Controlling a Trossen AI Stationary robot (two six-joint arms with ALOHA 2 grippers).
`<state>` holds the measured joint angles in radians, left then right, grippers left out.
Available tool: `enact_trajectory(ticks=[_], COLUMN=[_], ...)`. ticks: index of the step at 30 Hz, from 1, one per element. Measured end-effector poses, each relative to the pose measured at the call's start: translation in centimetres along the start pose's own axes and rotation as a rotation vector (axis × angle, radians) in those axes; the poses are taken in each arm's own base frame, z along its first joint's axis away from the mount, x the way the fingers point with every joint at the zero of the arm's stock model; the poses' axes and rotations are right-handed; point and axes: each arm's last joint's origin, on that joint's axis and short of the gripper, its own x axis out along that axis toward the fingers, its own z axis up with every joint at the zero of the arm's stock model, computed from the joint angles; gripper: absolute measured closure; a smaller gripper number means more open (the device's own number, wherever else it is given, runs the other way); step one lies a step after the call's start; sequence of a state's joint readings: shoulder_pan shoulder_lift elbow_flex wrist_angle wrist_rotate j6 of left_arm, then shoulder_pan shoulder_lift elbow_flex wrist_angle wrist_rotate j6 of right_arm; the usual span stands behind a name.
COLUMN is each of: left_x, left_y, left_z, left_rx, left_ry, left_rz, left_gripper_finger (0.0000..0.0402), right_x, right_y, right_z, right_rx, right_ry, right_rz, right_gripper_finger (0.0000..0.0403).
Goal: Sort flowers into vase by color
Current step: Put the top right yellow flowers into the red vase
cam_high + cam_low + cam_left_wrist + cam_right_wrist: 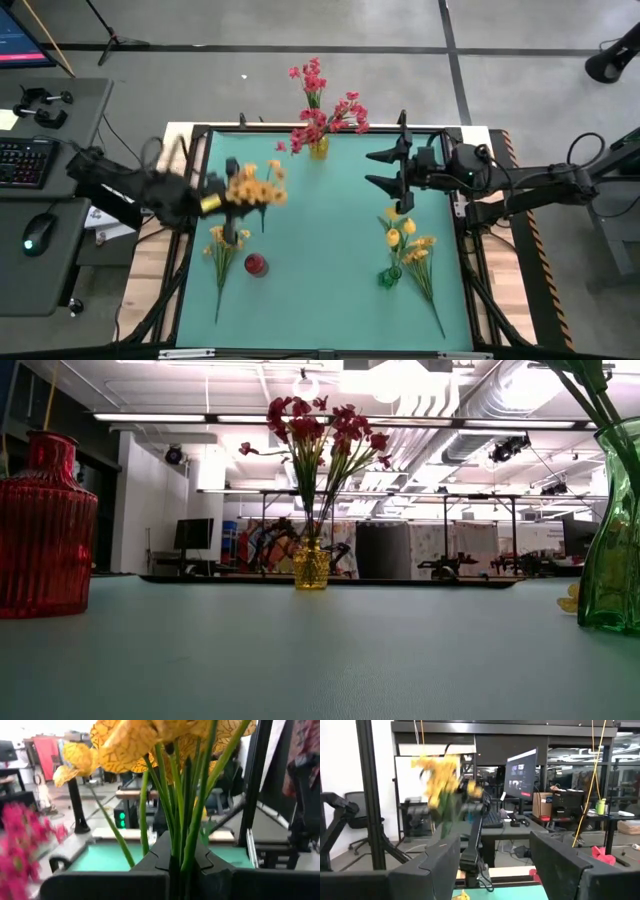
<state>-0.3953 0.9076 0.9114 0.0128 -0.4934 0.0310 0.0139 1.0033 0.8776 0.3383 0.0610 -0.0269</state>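
Partly done: red-pink flowers (322, 105) already in yellow vase (318, 148), yellow buds (402, 238) in green vase (389, 277). Left gripper (222, 203) clenched on orange-yellow spray (256, 186), lifted above red vase (256, 265); another spray (220, 250) lying just below. Right gripper (388, 168) agape, idle.

No legible text, labels, brands or nos. are found in any view. Monitors (521, 772) seen in right wrist view show lit content, but nothing on them can be read. Keyboard (22, 160) in high view: key legends too small to be made out. No signs or markings legible on vases or table.
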Motion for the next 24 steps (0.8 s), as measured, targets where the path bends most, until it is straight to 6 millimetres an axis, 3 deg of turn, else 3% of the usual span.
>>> enact_trajectory(ticks=[8,16,24], left_x=[-1.9,-5.2,-6.5], left_y=[-3.9,-5.8,-7.5], left_z=[-6.2,-7.4,-9.0], left_rx=[-0.108,-0.083,-0.021], left_ry=[-0.095,-0.092,-0.007], left_rz=[-0.027,0.066,0.202], left_gripper_finger=[0.0401,0.0401,0.0401], right_x=[-0.2,-0.2,-0.2], right_y=[0.0,-0.2,-0.2], right_z=[-0.1,-0.5,-0.5], right_rx=[0.001,-0.004,-0.006], right_ry=[0.026,0.065,0.069], right_rz=[0.000,-0.050,-0.062], right_gripper_finger=[0.0174,0.0174,0.0174])
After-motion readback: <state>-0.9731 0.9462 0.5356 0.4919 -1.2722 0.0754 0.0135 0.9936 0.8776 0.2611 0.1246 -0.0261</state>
